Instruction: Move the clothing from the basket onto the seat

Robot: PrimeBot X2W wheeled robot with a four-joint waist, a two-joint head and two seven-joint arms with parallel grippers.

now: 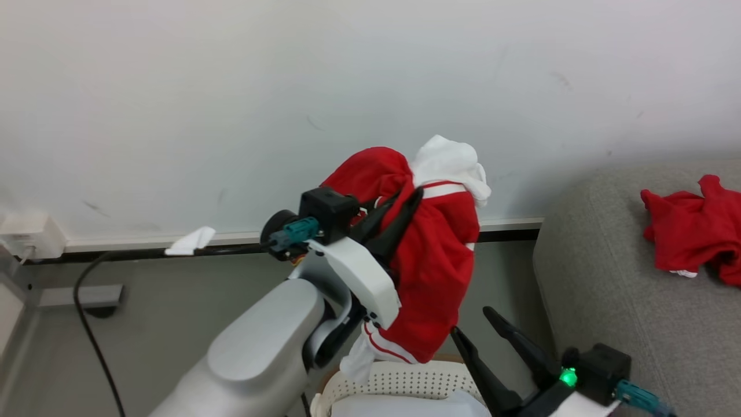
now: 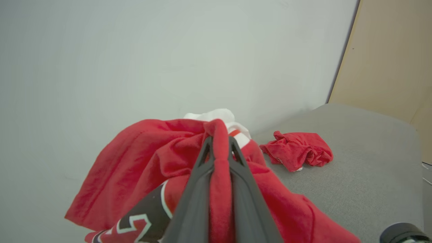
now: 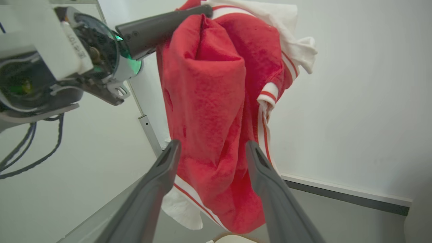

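Left gripper (image 2: 219,143), fingers pinched shut on a fold of the red jersey (image 1: 434,260), holds it raised before a pale wall. Right gripper (image 1: 470,320) sits low beside it, fingers spread wide, holding nothing. The grey seat (image 1: 608,289) takes up the right side. The cream basket (image 1: 405,376) sits directly under the hanging cloth, its perforated wall just below the hem. 1 smaller red garment (image 1: 694,229) lies crumpled on the seat. This looks like the carry step, with the jersey clear of the basket. Next, the right gripper likely needs to close on the hanging cloth, then the left release.
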